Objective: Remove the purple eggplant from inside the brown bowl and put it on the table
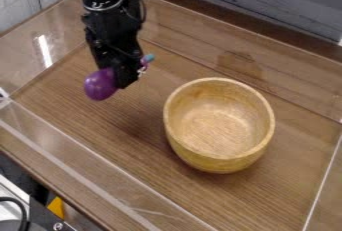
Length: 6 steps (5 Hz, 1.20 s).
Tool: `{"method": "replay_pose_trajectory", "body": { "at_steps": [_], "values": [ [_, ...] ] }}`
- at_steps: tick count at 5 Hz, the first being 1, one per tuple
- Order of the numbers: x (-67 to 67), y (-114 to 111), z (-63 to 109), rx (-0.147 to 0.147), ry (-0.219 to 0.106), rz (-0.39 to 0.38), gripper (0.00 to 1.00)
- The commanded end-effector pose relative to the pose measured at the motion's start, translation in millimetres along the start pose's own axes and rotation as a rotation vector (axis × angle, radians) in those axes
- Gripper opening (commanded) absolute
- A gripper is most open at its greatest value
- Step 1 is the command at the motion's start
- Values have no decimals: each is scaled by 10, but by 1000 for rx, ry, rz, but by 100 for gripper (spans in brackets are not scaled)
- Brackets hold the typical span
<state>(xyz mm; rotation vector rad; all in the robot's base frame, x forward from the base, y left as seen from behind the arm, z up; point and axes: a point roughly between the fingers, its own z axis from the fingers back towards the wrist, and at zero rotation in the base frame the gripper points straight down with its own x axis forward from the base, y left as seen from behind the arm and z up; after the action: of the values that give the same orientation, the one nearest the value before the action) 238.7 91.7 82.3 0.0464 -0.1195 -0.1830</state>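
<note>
Clamped on the eggplant [99, 84], the pincer [112, 76] points straight down from a black arm [107, 5] that comes in from the top edge of the picture. Its jaws are drawn together around the upper part of the purple body, and a bit of the teal-green cap shows at the right side of the fingers. Most of the eggplant hangs below and to the left of the fingertips, out over bare table [160, 185]; whether it touches the wood cannot be told. From the bowl [219, 125], the eggplant sits at about ten o'clock, well apart from the rim. Nothing lies inside the bowl, which stands upright on the table right of centre. Clear walls [54, 45] run around the tabletop's edges.
</note>
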Motion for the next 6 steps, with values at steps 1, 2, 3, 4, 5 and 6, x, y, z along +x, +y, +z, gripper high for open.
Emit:
{"method": "replay_pose_trajectory", "body": {
  "at_steps": [1, 2, 3, 4, 5, 6],
  "values": [
    [-88, 14, 57, 21, -11, 18, 0],
    [-181, -24, 15, 21, -7, 18, 0],
    [-281, -105, -81, 20, -6, 22, 0],
    [-354, -160, -207, 20, -4, 21, 0],
    [-285, -142, -205, 24, -4, 54, 0],
    [-220, -126, -186, 26, -2, 88, 0]
  ]
}}
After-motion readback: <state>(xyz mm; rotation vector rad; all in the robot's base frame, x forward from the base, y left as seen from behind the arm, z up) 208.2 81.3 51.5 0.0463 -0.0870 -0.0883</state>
